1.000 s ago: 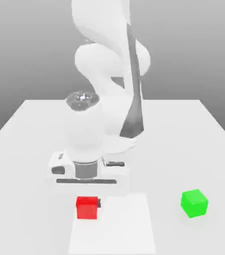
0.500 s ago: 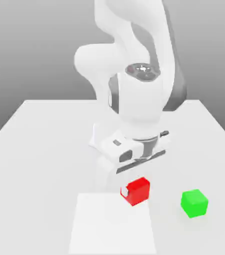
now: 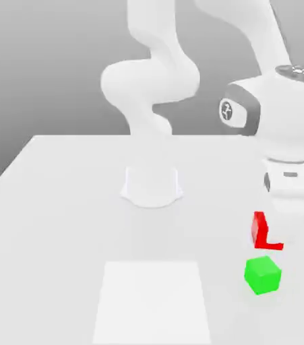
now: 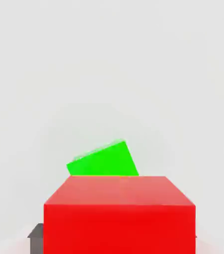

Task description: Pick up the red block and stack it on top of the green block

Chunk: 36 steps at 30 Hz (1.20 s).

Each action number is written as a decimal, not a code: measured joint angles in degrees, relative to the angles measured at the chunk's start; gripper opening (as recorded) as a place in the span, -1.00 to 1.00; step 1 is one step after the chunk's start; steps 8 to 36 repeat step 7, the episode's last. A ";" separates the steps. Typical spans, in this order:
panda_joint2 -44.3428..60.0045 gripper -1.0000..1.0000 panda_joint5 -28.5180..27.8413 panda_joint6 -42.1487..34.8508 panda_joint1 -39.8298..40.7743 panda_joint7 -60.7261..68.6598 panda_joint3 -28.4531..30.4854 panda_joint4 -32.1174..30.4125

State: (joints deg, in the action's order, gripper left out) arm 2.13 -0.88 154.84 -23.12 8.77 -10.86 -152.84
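The red block (image 3: 258, 229) hangs in the air just above the green block (image 3: 262, 274), with a small gap between them. My gripper (image 3: 269, 231) is shut on the red block, and a white finger covers most of its front face. The green block rests on the table near the exterior view's right. In the hand view the red block (image 4: 118, 213) sits close in front, and the green block (image 4: 103, 159) shows just past its far edge. A dark fingertip (image 4: 36, 237) shows beside the red block.
The arm's white base (image 3: 152, 185) stands at the middle of the white table (image 3: 60, 202). A paler square patch (image 3: 153, 300) lies on the table toward the front. The table's right edge runs well away from the green block.
The arm has swung from near the exterior view's middle to its right, carrying the red block from the square patch to a spot above the green block. The green block has not moved.
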 joint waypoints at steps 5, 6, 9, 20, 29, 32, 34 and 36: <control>7.38 1.00 -3.71 6.88 -0.15 -2.41 2.17 0.37; 7.38 1.00 -3.71 6.88 -0.15 -2.41 2.17 0.37; 7.38 1.00 -3.71 6.88 -0.15 -2.41 2.17 0.37; 7.38 1.00 -3.71 6.88 -0.15 -2.41 2.17 0.37; 7.38 1.00 -3.71 6.88 -0.15 -2.41 2.17 0.37; 7.38 1.00 -3.71 6.88 -0.15 -2.41 2.17 0.37; 7.38 1.00 -3.71 6.88 -0.15 -2.41 2.17 0.37; 7.38 1.00 -3.71 6.88 -0.15 -2.41 2.17 0.37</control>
